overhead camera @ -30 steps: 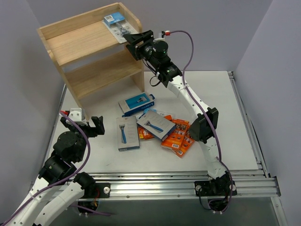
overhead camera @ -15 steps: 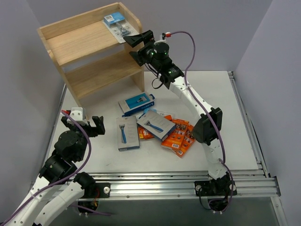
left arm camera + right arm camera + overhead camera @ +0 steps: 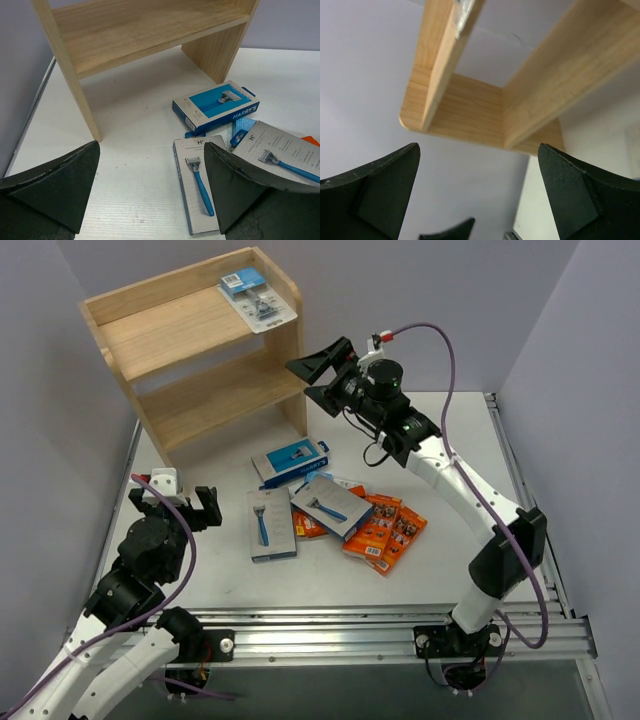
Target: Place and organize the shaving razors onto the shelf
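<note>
The light wooden shelf stands at the back left. A clear blister pack with a blue header lies at the right end of its top tier. My right gripper hangs open and empty just right of the shelf, level with the lower tier; its wrist view shows the shelf's side panel between the spread fingers. Loose razor packs lie mid-table: a blue box, two grey packs and orange boxes. My left gripper is open and empty, left of the pile.
In the left wrist view, the blue box and a grey pack lie ahead of my left gripper, with the shelf behind. Grey walls close in on both sides. A metal rail runs along the table's near edge.
My right gripper has opened, let go of the blister pack on the top tier, and pulled back right and downward. The left arm has not moved.
</note>
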